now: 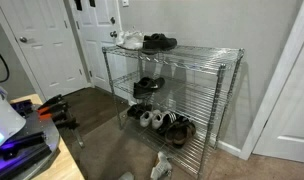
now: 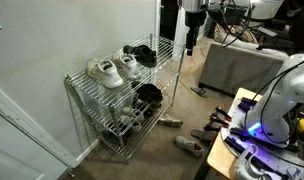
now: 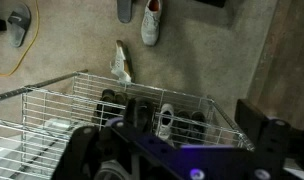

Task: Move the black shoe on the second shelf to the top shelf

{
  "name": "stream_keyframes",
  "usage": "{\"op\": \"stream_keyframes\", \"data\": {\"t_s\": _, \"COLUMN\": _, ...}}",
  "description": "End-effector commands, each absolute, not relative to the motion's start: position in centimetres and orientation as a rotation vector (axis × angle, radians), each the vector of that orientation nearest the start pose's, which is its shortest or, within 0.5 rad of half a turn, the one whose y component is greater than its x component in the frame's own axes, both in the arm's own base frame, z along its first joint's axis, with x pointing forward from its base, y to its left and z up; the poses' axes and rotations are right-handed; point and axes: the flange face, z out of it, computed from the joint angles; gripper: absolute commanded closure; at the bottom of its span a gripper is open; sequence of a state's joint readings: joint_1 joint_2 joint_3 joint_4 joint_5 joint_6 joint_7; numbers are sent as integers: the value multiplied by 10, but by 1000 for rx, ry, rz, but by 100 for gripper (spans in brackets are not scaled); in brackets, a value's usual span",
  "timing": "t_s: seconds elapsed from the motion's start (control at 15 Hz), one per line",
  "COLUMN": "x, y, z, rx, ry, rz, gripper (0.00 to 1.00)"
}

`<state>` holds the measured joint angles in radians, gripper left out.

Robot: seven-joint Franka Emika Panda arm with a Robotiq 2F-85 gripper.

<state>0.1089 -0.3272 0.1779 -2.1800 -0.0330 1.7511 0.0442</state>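
The black shoe (image 1: 147,86) lies on the second shelf (image 1: 197,97) of the chrome wire rack, and also shows in an exterior view (image 2: 147,96). The top shelf (image 1: 204,54) holds white sneakers (image 1: 130,41) and a lower-cut black shoe (image 1: 159,42). Its other part is bare. My gripper (image 2: 192,42) hangs high beyond the rack's end, well apart from the shoe, and its fingertips show at the top edge of the exterior view from beside the robot base. In the wrist view my gripper (image 3: 179,138) is open and empty. Below it, dark shoes and a white sneaker (image 3: 164,118) show through the wire.
The lowest tier holds several shoes (image 1: 162,122). Loose shoes lie on the carpet by the rack (image 2: 170,122) (image 3: 121,62). A white door (image 1: 47,45) stands near the rack. A grey covered block (image 2: 237,65) sits behind the gripper.
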Motion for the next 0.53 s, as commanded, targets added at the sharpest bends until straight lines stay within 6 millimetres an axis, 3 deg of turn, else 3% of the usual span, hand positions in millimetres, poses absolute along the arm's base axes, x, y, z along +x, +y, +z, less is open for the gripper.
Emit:
{"op": "stream_keyframes", "data": {"t_s": 0.0, "x": 427, "y": 130, "z": 514, "rx": -3220, "ry": -385, "rz": 150, "gripper": 0}}
{"op": "stream_keyframes", "data": {"t_s": 0.33, "x": 427, "y": 130, "z": 514, "rx": -3220, "ry": -385, "rz": 150, "gripper": 0}}
{"op": "stream_keyframes", "data": {"t_s": 0.47, "x": 425, "y": 137, "z": 494, "rx": -3168, "ry": -432, "rz": 38, "gripper": 0}}
